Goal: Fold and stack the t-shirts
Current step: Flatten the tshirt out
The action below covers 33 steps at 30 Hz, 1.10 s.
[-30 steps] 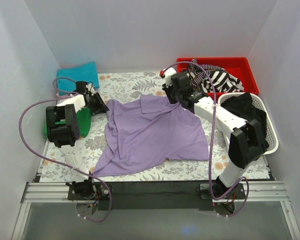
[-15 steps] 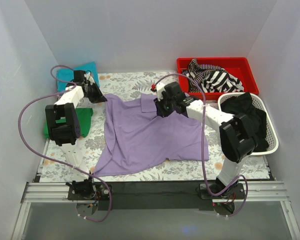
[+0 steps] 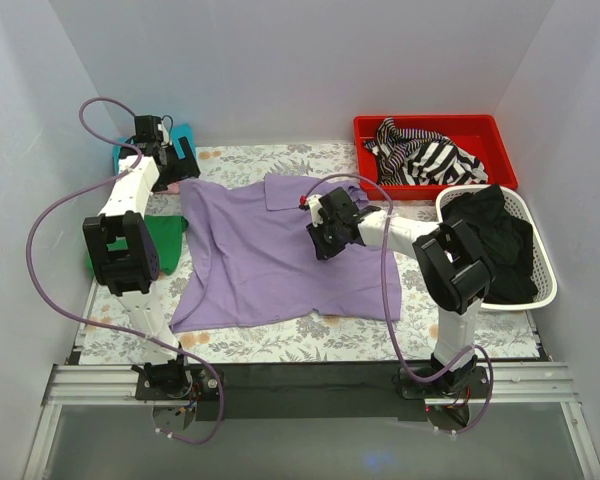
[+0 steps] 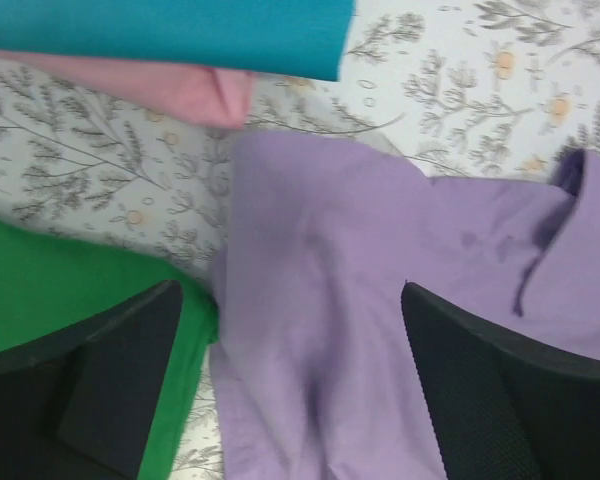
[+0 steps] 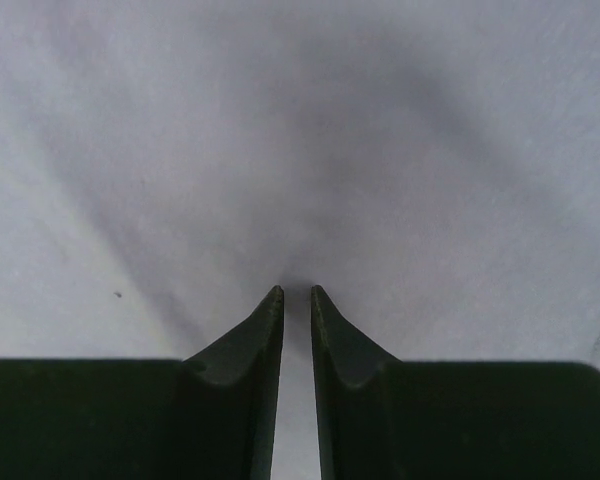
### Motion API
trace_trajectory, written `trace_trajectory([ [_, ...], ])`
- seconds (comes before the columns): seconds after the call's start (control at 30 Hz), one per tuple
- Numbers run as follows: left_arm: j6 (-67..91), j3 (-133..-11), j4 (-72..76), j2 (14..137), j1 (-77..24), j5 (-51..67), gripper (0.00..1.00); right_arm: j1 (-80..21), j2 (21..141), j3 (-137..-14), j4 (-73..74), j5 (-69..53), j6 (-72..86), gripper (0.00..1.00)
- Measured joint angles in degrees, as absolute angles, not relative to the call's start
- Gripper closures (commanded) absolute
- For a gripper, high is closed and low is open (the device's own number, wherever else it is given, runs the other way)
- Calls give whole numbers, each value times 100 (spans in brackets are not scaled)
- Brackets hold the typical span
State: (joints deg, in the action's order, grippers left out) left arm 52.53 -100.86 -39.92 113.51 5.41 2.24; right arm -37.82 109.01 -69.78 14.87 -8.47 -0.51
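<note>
Lavender t-shirt (image 3: 265, 255) on floral tablecloth (image 3: 280, 342)

Overhead bright, soft shadows. Left wrist view slightly blurred. Right wrist view: t-shirt (image 5: 300, 150) washed pale, perhaps defocused.

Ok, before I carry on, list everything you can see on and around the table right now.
lavender t-shirt: one, purple, spread out mid-table
teal t-shirt: one, folded, back left
pink t-shirt: one, folded, peeking from under the teal one
green t-shirt: one, folded, left edge
red bin: one, back right
striped garment: one, black and white, in the red bin
white basket: one, right side
black clothing: a heap, in the white basket
table: one, floral cover
left gripper: open, over the lavender shirt's back-left corner
right gripper: closing on the lavender shirt
</note>
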Motion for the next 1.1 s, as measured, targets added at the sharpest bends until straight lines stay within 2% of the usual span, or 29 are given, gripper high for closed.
trace_trajectory([
  [0.17, 5251, -10060, -4060, 11504, 548, -121, 4, -3747, 11054, -7172, 1483, -735, 25, 78],
  [0.33, 5369, -9870, -4080, 11452, 550, 126, 4, -3760, 11037, -7177, 1485, -521, 139, 80],
  [0.6, 5756, -8182, -3704, 9883, 495, 2480, 4, -3756, 10062, -6724, 1719, 200, 152, 78],
  [0.77, 5852, -7424, -3594, 8862, 158, 3236, 4, -3747, 9238, -6685, 1892, 290, 202, 78],
  [1.1, 6080, -5752, -3697, 8490, -947, 3026, 4, -3750, 8777, -5179, 2139, 375, 714, 79],
])
